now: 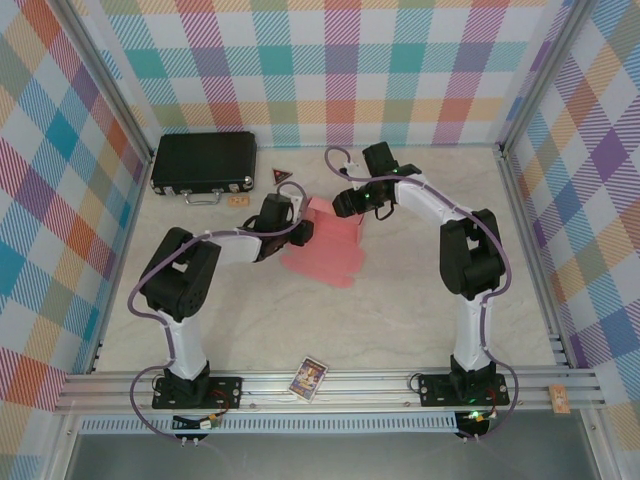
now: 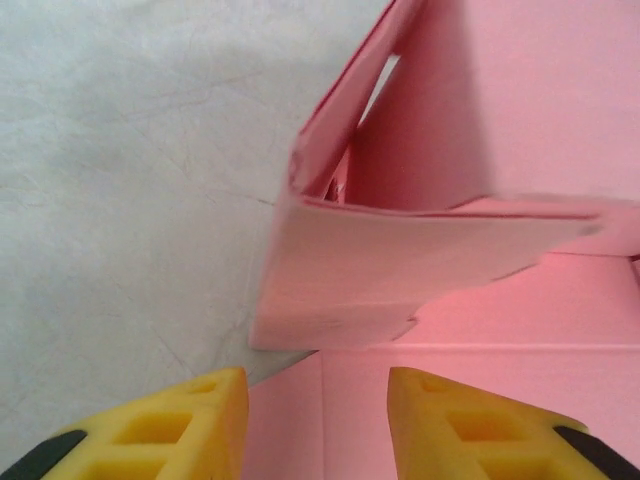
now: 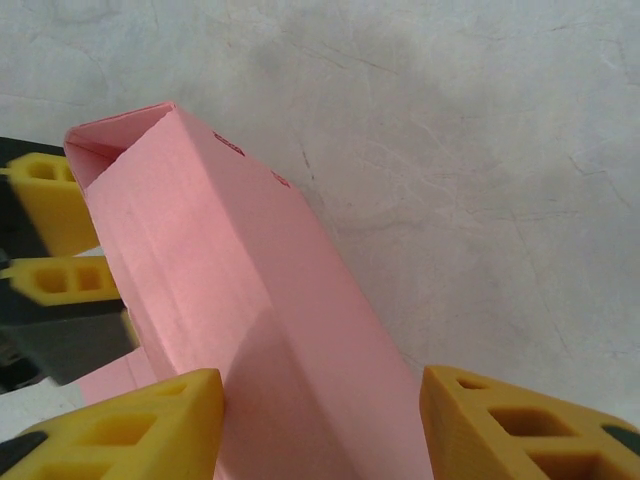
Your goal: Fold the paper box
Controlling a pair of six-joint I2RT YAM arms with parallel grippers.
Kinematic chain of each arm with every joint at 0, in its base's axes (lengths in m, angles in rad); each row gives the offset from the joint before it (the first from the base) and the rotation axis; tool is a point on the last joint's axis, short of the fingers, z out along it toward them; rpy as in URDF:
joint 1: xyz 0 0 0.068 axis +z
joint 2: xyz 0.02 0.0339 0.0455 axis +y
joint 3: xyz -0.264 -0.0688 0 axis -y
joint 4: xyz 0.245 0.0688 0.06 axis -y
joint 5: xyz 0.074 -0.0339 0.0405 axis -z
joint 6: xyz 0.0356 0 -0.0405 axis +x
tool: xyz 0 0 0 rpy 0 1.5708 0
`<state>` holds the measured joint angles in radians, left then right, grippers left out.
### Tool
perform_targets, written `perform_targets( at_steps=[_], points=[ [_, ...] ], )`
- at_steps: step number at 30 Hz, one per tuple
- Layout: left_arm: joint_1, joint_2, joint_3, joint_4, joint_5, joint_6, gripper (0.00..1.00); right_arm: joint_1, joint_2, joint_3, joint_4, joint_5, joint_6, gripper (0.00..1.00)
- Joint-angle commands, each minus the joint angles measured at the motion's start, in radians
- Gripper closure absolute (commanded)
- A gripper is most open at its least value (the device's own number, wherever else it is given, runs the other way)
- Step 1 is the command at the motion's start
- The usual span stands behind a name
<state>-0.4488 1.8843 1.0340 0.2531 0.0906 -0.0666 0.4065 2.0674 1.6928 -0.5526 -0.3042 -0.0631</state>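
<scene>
While the right hand point(image 3: 320, 388) hovers over it, the paper box point(image 3: 225, 285) rests on the table.

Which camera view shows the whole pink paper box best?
The top external view: the paper box appears nearly whole there, a raised part and flat flaps on the table. The left wrist view shows one folded corner up close; the right wrist view shows one long folded wall.
</scene>
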Motion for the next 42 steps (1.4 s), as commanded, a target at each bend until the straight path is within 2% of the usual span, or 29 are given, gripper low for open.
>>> perform_targets(
  at_steps=[1, 3, 6, 14, 18, 25, 32, 35, 39, 42],
  points=[
    [0.009, -0.078, -0.031, -0.051, 0.028, 0.032, 0.56, 0.002, -0.019, 0.016, -0.05, 0.05, 0.01, 0.46],
    [0.009, -0.12, -0.053, -0.076, 0.033, 0.034, 0.55, 0.002, -0.024, 0.016, -0.051, 0.051, 0.009, 0.46],
    [0.009, -0.189, -0.099, -0.113, -0.031, -0.024, 0.55, 0.002, -0.027, 0.018, -0.052, 0.056, 0.014, 0.46],
    [0.013, -0.321, -0.179, -0.296, -0.155, -0.421, 0.54, 0.001, -0.016, 0.039, -0.058, 0.056, 0.011, 0.45],
    [0.013, -0.292, -0.186, -0.347, -0.14, -0.501, 0.54, 0.002, -0.013, 0.041, -0.057, 0.055, 0.014, 0.45],
    [0.013, -0.206, -0.163, -0.356, -0.073, -0.502, 0.56, 0.002, -0.005, 0.049, -0.062, 0.05, 0.016, 0.45],
    [0.018, -0.152, -0.164, -0.288, -0.017, -0.483, 0.59, 0.003, -0.003, 0.059, -0.071, 0.053, 0.014, 0.45],
    [0.02, -0.144, -0.166, -0.247, 0.02, -0.476, 0.66, 0.003, 0.0, 0.063, -0.076, 0.057, 0.013, 0.45],
    [0.019, -0.156, -0.157, -0.261, 0.025, -0.461, 0.85, 0.002, 0.005, 0.068, -0.083, 0.059, 0.014, 0.45],
    [0.019, -0.176, -0.155, -0.271, 0.027, -0.444, 0.88, 0.004, 0.005, 0.067, -0.081, 0.062, 0.014, 0.45]
  ],
)
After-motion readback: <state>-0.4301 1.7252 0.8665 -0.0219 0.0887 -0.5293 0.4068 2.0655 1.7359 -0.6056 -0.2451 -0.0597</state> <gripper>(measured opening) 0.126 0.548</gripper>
